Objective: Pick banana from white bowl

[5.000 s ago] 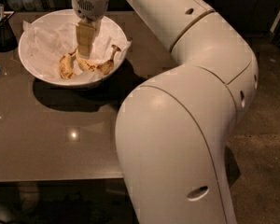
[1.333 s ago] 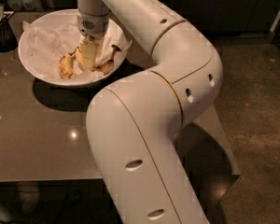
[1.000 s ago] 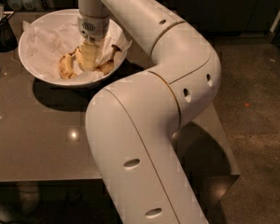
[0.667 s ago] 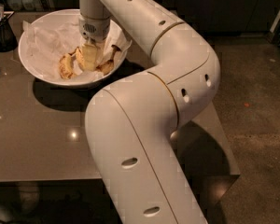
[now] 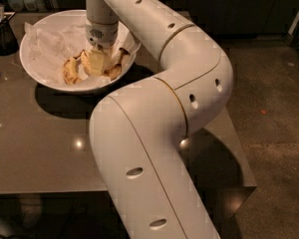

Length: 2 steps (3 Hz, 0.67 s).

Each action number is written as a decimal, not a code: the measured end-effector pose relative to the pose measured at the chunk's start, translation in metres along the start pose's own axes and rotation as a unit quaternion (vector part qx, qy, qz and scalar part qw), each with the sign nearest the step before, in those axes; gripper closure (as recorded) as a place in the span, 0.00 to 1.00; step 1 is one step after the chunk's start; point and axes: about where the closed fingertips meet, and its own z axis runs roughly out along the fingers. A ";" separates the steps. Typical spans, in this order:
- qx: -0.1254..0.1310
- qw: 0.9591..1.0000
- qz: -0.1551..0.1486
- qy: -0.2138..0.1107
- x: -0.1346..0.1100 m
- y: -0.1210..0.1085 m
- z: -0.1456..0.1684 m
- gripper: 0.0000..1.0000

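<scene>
The white bowl [image 5: 35, 59] stands on the table at the top left, lined with crumpled white paper. Two brown-spotted bananas lie in it. The longer curved banana [image 5: 115, 68] runs under the gripper, with its stem end pointing up to the right. The shorter, stubbier banana [image 5: 70, 70] lies to its left. My gripper [image 5: 97, 62] reaches straight down into the bowl and sits on the middle of the longer banana, hiding that part. The banana still rests in the bowl.
The bowl stands on a glossy grey-brown table [image 5: 40, 143]. Dark containers [image 5: 2, 31] stand at the far left edge beside the bowl. My big white arm [image 5: 154, 133] crosses the middle of the view and hides the table's right part. Bare floor [image 5: 274, 113] lies to the right.
Since five seconds ago the gripper has come down into the bowl onto the bananas and the arm has swung across the view. Over the last second hardly anything moved.
</scene>
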 end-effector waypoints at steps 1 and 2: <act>-0.001 1.000 0.001 0.002 0.001 -0.001 0.004 0.44; 0.035 0.999 0.017 0.000 0.011 -0.007 -0.008 0.63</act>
